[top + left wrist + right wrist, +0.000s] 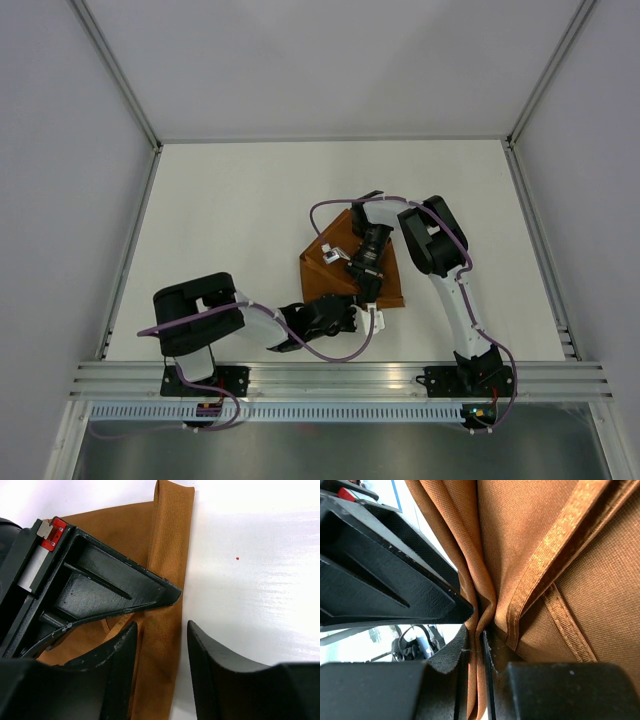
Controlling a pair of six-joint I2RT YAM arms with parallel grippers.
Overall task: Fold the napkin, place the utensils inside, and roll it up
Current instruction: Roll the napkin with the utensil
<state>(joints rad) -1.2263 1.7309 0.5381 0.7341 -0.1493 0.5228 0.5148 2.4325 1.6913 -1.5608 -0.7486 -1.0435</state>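
One napkin (320, 282), zero utensils that I can spot in any view. It sits right of middle on the table (230, 220), closer to the near edge, and looks partly folded over. Right fingers (455, 655) are clamped on a bunched-up fold. Left fingers (122, 645) stand apart, straddling the hemmed edge without squeezing it. The cloth looks light, floppy and a bit slidey on that glossy top, so I'd grab at hems or corners, not mid-sheet.

From above, the right arm (440, 250) covers the middle of the napkin (322, 280), so that stretch of fabric cannot be seen. In the right wrist view the napkin runs off the top, right and bottom edges.
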